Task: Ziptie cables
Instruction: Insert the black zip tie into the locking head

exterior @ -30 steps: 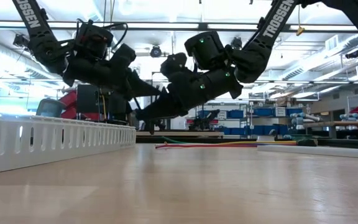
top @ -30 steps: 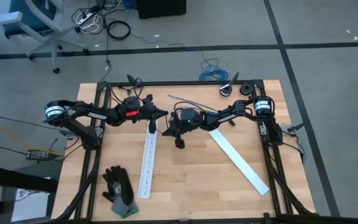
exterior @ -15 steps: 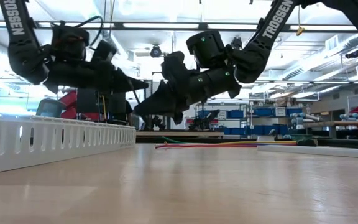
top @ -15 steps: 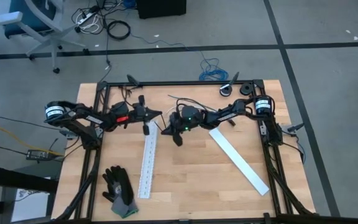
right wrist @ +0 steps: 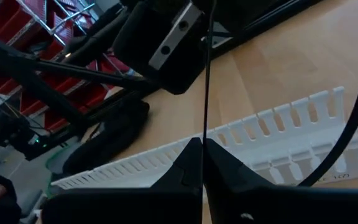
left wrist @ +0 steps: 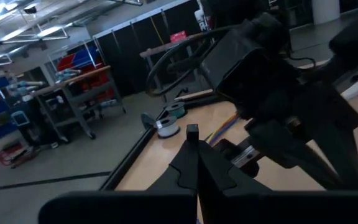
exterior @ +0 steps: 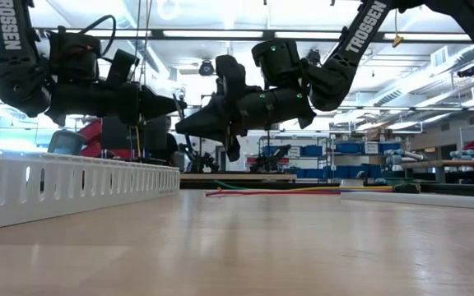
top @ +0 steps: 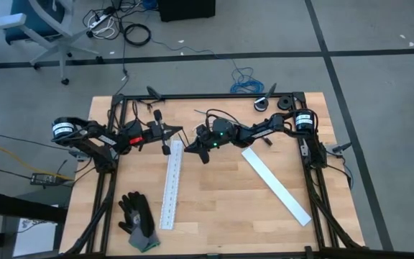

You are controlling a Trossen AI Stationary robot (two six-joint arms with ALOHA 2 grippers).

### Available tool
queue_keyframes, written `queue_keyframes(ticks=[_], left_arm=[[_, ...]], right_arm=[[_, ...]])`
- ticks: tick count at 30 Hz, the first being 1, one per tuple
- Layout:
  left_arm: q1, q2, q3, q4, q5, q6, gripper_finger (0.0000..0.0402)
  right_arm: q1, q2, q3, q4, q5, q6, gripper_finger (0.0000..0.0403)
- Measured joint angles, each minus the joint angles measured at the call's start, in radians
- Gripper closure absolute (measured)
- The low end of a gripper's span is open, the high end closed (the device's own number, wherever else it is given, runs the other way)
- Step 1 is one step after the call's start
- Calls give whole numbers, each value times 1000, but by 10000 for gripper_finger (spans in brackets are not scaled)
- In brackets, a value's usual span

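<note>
Over the table's far half, high view: left gripper and right gripper nearly tip to tip, left at about 10 o'clock of right. Both raised above the far end of the near white slotted strip. A thin dark line, probably the ziptie, runs between the two gripper tips. Cables not clear here. Black glove lies at 7 o'clock of the strip; second strip at 4 o'clock of the right gripper.

Low view: both arms hang well above the wood. Cables lie flat far back, red and orange together, untouched, below and at 5 o'clock of the right gripper. Left gripper pinched to a point.

Left wrist view: left fingers closed narrow; the other arm looms just ahead.

Right wrist view: right fingers pinched on a thin black line, likely the ziptie, held taut upward. My guess: the tie is stretched between both hands for looping.
</note>
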Motion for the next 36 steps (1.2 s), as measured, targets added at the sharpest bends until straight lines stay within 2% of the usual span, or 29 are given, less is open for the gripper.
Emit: queue_keyframes(ticks=[22,31,36], left_arm=[[0,0,1,2,-41,48,401],[0,0,1,1,-40,48,401],[0,0,1,1,-40,48,401]], right_arm=[[-24,-1,-11,40,7,87,403],[-34,-1,-59,142,17,111,403],[-34,-2,-58,138,0,111,403]])
